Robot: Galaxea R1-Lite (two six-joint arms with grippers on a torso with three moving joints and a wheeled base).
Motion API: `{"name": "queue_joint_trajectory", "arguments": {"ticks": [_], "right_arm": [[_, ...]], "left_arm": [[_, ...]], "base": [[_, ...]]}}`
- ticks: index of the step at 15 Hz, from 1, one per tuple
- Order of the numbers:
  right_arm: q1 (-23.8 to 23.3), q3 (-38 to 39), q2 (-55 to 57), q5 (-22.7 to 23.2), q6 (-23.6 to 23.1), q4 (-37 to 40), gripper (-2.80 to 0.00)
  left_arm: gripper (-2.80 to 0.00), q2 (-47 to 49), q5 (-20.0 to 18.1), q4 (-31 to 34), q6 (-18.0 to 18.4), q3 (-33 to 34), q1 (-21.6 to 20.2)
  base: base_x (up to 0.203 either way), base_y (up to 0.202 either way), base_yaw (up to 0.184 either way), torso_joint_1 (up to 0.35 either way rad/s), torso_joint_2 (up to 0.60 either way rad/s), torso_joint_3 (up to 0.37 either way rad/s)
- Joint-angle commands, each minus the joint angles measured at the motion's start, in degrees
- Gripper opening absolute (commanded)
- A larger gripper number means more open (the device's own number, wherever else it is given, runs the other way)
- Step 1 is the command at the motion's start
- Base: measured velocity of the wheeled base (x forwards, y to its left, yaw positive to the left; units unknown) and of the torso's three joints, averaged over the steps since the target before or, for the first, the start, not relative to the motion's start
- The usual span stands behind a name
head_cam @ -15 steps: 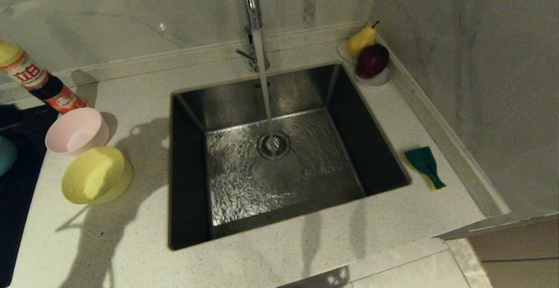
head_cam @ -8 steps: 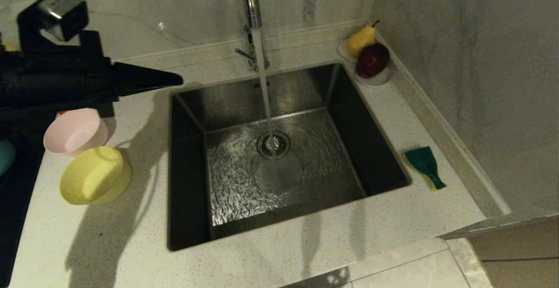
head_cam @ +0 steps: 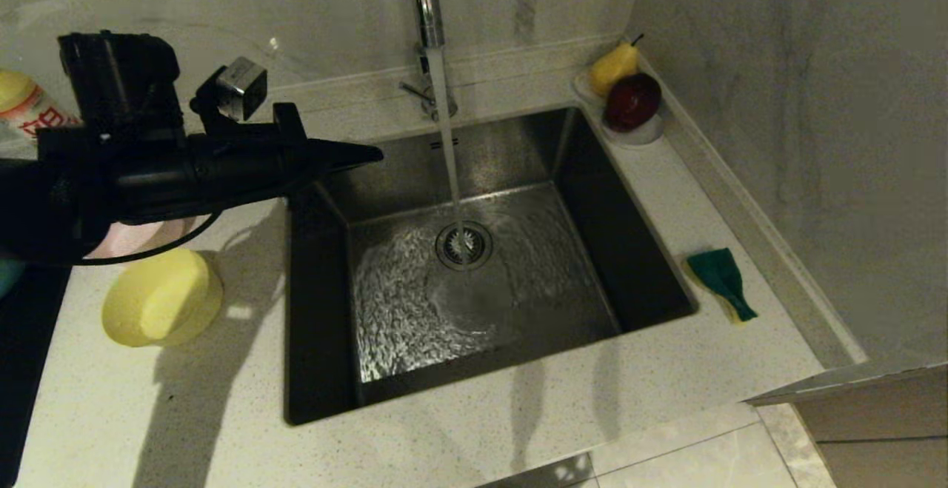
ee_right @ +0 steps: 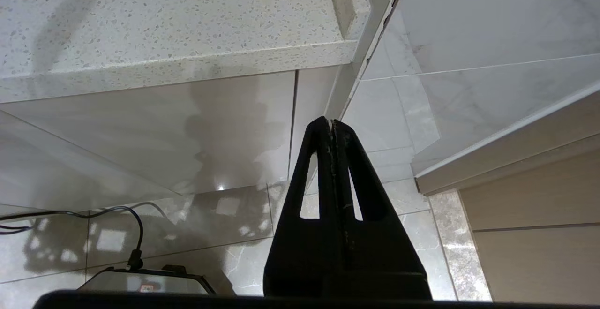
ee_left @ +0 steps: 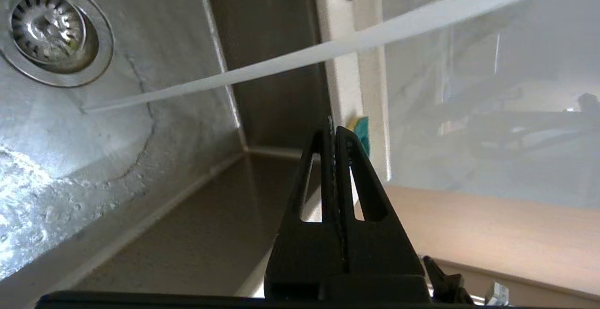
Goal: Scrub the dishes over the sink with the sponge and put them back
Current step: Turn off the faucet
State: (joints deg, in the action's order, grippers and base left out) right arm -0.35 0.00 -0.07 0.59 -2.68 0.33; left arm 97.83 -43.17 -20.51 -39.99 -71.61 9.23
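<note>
So my left gripper (head_cam: 370,153) is hanging over the sink's (head_cam: 318,310) left edge, clenched on nothing; the right gripper (ee_right: 332,124) is clenched too, parked in front of the counter (head_cam: 444,443). Bowls (yellow (head_cam: 161,307) nearest) sit left, sponge (head_cam: 720,281) right. I'd open wide before dropping onto a rim, since smooth plastic probably slips.

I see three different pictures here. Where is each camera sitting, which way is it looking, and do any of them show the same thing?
Head view: high on the robot, looking down at the sink and counter; the left hand, shut, reaches over the sink's far-left corner.
Left wrist view: behind the left hand, facing across the sink toward the sponge.
Right wrist view: behind the shut right hand, parked in front of the counter, facing the floor and the counter's top and front.
Shared: the sponge and the water stream appear in head and left wrist views.
</note>
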Motion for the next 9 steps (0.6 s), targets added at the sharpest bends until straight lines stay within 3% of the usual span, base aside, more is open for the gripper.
{"name": "queue_joint_trajectory", "arguments": {"ticks": [1,5,9], "right_arm": [[-0.1,0.0,0.1,0.0,0.0,0.0,-2.8],[0.0,0.0,0.1,0.0,0.0,0.0,-2.8],[0.0,0.0,0.1,0.0,0.0,0.0,-2.8]], "left_arm": [[-2.8,3.5,-0.2,-1.6,-0.2,-1.0,0.7],[-2.8,8.1,-0.1,-7.9,-3.8,-3.2,0.8],[-2.8,11.3,-0.1,-13.4,-5.1,-4.4,1.0]], "base": [[0.0,0.0,0.0,0.0,0.0,0.0],[0.0,0.0,0.0,0.0,0.0,0.0],[0.0,0.0,0.0,0.0,0.0,0.0]]}}
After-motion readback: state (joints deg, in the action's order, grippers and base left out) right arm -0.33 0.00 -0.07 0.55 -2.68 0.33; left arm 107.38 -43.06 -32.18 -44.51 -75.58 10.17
